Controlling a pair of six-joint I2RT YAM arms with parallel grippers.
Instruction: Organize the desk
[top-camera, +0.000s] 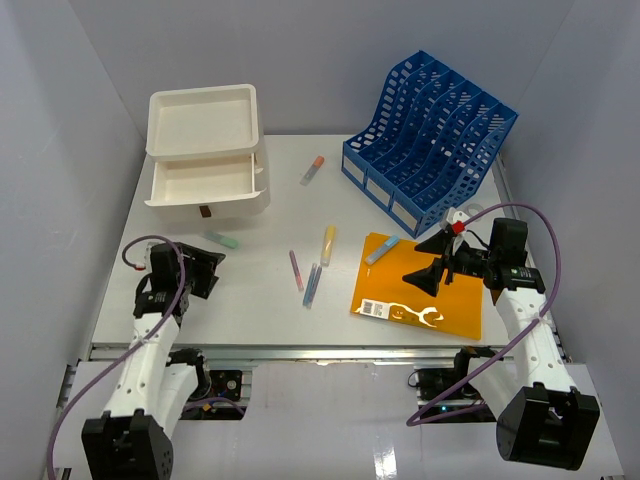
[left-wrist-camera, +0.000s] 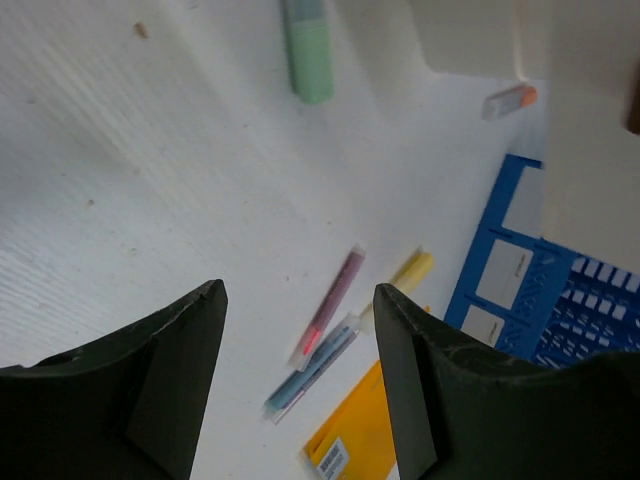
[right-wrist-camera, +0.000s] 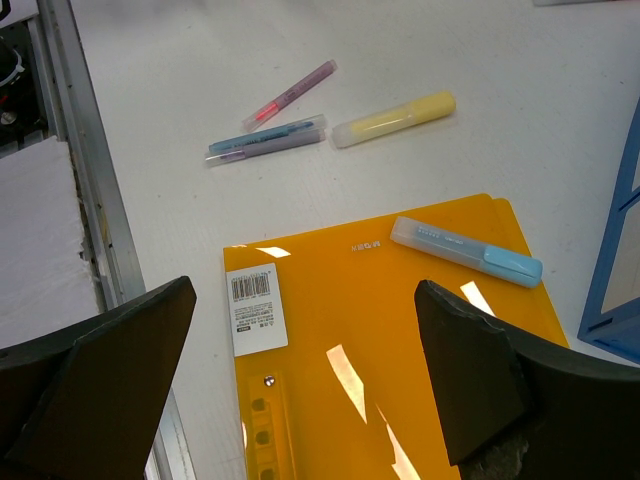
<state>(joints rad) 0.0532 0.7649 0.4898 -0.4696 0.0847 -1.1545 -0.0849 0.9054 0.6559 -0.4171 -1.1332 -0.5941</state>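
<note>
Pens (top-camera: 313, 285) lie loose across the desk (top-camera: 250, 315) below the empty, spread-wide left gripper (left-wrist-camera: 300, 300) and right gripper (right-wrist-camera: 305, 290), and the right one is holding still near the blue pen (right-wrist-camera: 465, 250).

L hand (left-wrist-camera: 300, 295) spread over desk (left-wrist-camera: 120, 180), grn marker (left-wrist-camera: 310, 60) ahead.
</note>
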